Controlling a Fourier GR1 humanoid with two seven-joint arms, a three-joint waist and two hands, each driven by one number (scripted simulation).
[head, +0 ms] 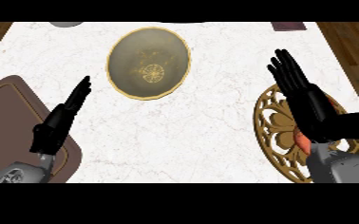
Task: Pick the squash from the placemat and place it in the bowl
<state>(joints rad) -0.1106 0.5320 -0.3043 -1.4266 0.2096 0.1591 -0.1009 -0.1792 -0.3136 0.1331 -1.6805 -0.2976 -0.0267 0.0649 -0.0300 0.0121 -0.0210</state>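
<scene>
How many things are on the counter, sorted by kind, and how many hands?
Bowls: 1, gold-rimmed bowl
Placemats: 1, gold openwork placemat
Squash: 1, orange squash, mostly hidden
Boards: 1, brown board
Hands: 2, left hand, right hand
Total: 6, not counting the things cut off at the far edge

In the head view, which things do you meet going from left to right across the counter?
Brown tray → left hand → bowl → right hand, over the gold placemat. A bit of orange shows under that hand; I cannot tell what it is.
</scene>
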